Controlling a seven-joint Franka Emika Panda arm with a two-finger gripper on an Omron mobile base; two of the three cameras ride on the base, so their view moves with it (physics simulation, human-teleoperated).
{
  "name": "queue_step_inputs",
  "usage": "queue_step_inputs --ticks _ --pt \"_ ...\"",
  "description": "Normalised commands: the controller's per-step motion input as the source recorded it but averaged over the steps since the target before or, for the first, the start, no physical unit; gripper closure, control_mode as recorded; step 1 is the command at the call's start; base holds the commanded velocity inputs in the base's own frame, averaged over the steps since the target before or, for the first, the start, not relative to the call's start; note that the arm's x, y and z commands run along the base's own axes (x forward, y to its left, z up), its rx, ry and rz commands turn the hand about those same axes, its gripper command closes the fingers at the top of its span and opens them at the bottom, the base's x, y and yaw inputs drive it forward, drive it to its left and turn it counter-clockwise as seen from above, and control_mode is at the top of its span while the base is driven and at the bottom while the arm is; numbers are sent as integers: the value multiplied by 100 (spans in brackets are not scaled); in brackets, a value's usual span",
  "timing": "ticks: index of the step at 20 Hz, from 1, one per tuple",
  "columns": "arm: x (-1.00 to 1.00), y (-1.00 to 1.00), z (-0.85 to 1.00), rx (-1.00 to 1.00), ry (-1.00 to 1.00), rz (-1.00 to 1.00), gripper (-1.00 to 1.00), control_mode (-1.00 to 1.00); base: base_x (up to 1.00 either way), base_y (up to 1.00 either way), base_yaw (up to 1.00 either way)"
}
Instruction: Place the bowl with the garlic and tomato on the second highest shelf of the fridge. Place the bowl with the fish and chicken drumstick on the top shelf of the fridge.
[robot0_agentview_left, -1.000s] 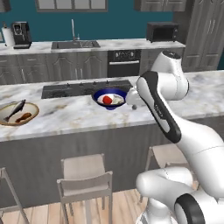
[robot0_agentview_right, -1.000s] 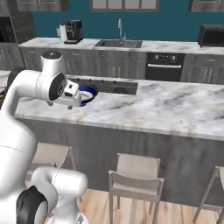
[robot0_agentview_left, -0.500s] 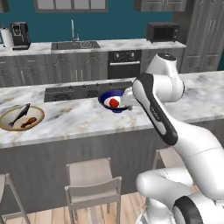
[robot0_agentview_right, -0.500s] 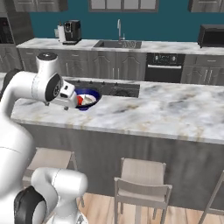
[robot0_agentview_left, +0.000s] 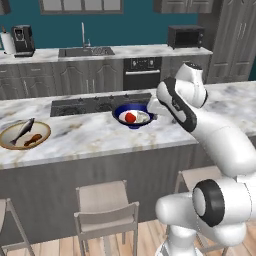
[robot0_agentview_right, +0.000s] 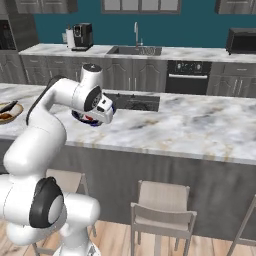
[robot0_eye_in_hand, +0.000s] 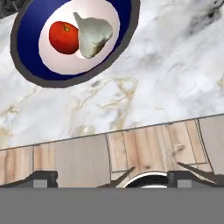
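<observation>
tomato (robot0_eye_in_hand: 64, 37) beside garlic (robot0_eye_in_hand: 92, 33) in bowl (robot0_eye_in_hand: 30, 70)

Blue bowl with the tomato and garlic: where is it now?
The blue bowl sits on the marble island counter, just in front of the cooktop and beside the hand; the tan bowl lies far to its left.

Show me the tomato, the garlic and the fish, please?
tomato (robot0_eye_in_hand: 64, 37), hand view, on its red top.
garlic (robot0_eye_in_hand: 92, 34), hand view, on the bulb's middle.
fish (robot0_agentview_left: 23, 131), left base view, on its grey body in the tan bowl.
</observation>
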Motion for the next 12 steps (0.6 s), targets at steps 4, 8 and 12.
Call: queue_step_inputs --ticks 4,8,12 --pt "86 0 -25 0 13 -13 -100 -100 0 0 0" --pt "82 0 -43 0 7 -15 -100 -100 0 0 0" --pt "77 1 -43 0 1 -16 -100 -100 0 0 0"
